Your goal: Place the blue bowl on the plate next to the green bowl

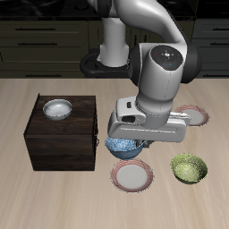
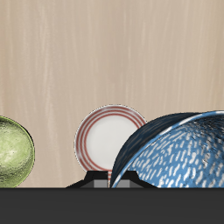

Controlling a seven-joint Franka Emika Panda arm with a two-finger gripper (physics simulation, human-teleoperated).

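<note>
Now, mottled blue bowl (image 2: 179, 150) (white flecks), tilted, near plate (image 2: 107, 138), green bowl (image 2: 13, 153).

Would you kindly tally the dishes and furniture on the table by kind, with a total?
Bowls: 3 (blue bowl, green bowl, whitish-grey bowl)
Plates: 2 (plate beside the green bowl, second plate farther back)
Dark wooden cabinet: 1
Total: 6

We saw the blue bowl (image 2: 179, 150) tilted and close against the claw (image 2: 111, 180), its speckled inside facing us. Beyond it, the plate (image 2: 103, 138) lay flat on the wooden table (image 2: 105, 52), partly hidden by the bowl's rim. The green bowl (image 2: 12, 151) sat near the plate, apart from it.
</note>
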